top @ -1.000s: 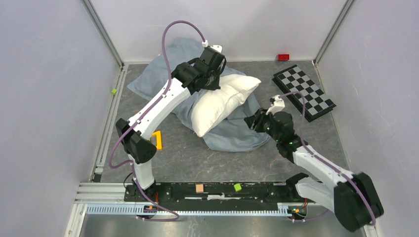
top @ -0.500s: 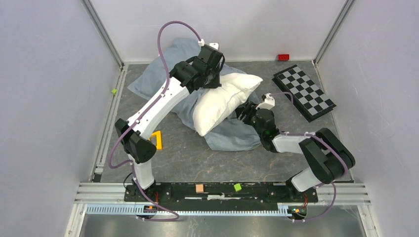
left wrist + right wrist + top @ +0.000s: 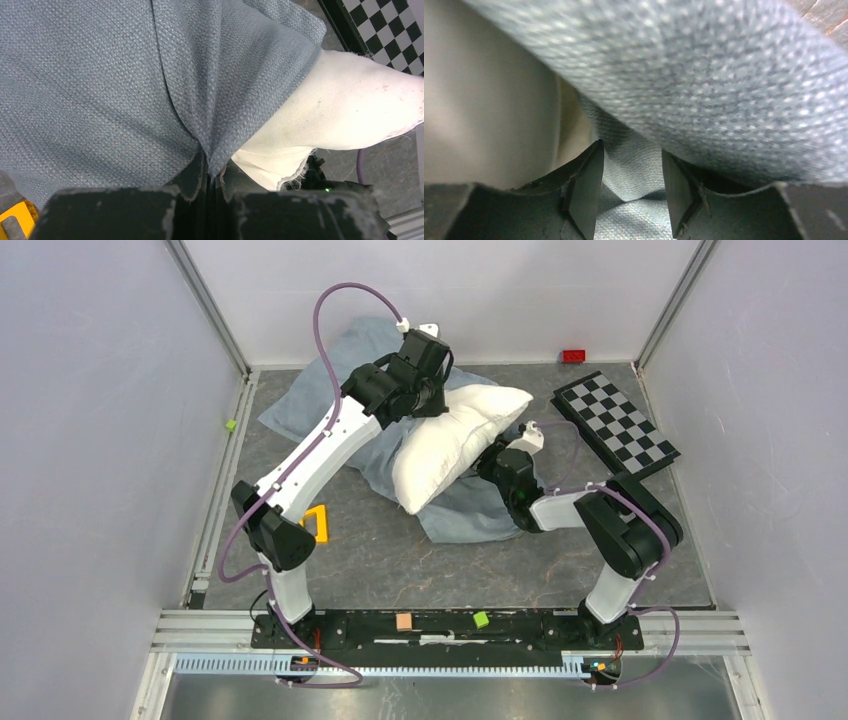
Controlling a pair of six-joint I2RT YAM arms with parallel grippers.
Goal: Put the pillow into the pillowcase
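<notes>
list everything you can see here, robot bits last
pillow: 1, white, centre, on the pillowcase
pillowcase: 1, blue-grey, under the pillow
checkered board: 1, black-and-white, far right
red block: 1, red, far edge, behind the board
green blocks: 2, green, far left and near edge
orange block: 1, orange, near edge
yellow piece: 1, yellow, near left of pillow
left claw: 1, black, shut on pillowcase
right claw: 1, black, jaws apart around pillowcase fold

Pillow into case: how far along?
Done: left gripper is shut on a pillowcase fold. In hand: right gripper, jaws apart, straddles another fold beside the pillow. To do: nearly everything; the pillow lies on the pillowcase, almost all exposed.
</notes>
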